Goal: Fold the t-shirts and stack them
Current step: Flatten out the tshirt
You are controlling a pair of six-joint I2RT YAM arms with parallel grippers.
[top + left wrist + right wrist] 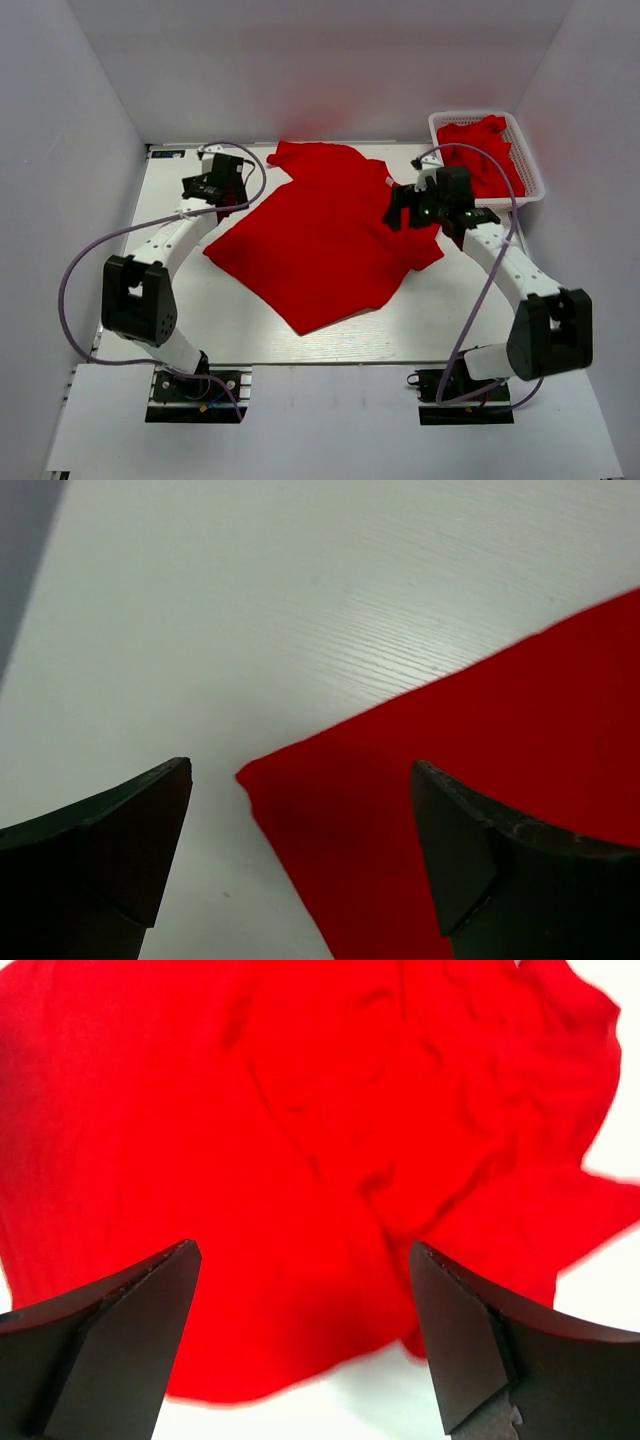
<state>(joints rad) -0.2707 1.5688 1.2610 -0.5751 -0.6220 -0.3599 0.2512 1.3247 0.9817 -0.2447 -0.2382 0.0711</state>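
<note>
Red cloth fills the middle of the top view: one spread t-shirt point(330, 240) lies flat and slanted on the white table point(200, 320), its collar toward the upper right and its hem toward the lower left. My left gripper point(222, 180) sits at the upper left, just beside the shirt's left edge and off the cloth. My right gripper point(410, 212) hangs over the shirt's right side, near the right sleeve. In the upper right, well apart from my left arm and just beyond my right one, a white mesh basket point(533, 165) holds heaped t-shirts point(480, 150) of the same red.

From the left wrist, my left gripper point(300, 770) stands wide open and grips nothing. A pointed corner of the spread t-shirt point(480, 780) reaches in from the right and ends between my two dark fingers point(100, 860), closer to the left one. Bare table point(250, 600) covers the upper and left parts of the frame.

From the right wrist, my right gripper point(300, 1250) is just as wide open and equally empty. The spread t-shirt point(250, 1110) takes up almost the whole frame, smooth on the left and rumpled into folds toward the upper right. Its edge curves across the bottom between my fingers point(110, 1350), with a strip of white table point(380, 1400) below it and more white at the right edge.
</note>
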